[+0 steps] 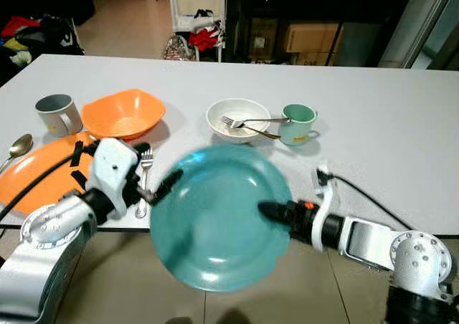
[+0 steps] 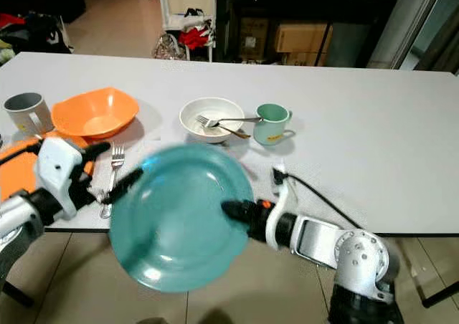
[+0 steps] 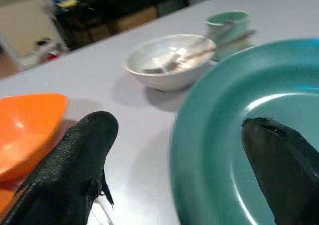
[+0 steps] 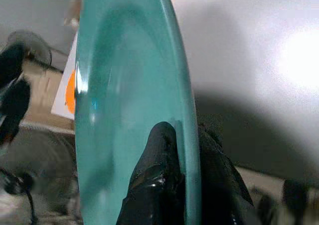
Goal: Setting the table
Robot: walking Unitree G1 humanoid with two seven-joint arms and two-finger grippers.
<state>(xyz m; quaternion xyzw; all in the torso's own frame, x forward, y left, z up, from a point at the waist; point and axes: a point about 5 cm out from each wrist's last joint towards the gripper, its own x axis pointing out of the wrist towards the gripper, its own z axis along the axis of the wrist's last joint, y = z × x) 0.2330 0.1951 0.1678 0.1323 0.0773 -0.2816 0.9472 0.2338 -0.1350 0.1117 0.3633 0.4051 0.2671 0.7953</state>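
A large teal plate (image 1: pixel 215 220) hangs tilted over the table's front edge. My right gripper (image 1: pixel 267 209) is shut on its right rim; in the right wrist view one finger (image 4: pixel 159 155) lies on the plate's face and the other behind the rim. My left gripper (image 1: pixel 161 168) is at the plate's left rim and open, with the rim (image 3: pixel 184 135) between its spread fingers (image 3: pixel 75 155). An orange plate (image 1: pixel 36 173) lies at the front left with a fork (image 1: pixel 145 163) beside it.
On the white table (image 1: pixel 387 123) stand an orange bowl (image 1: pixel 122 112), a grey mug (image 1: pixel 57 114), a white bowl (image 1: pixel 238 120) holding a fork and spoon, and a green mug (image 1: pixel 297 123). A spoon (image 1: pixel 18 148) lies at the far left. Dark shelving (image 1: pixel 308 23) stands beyond.
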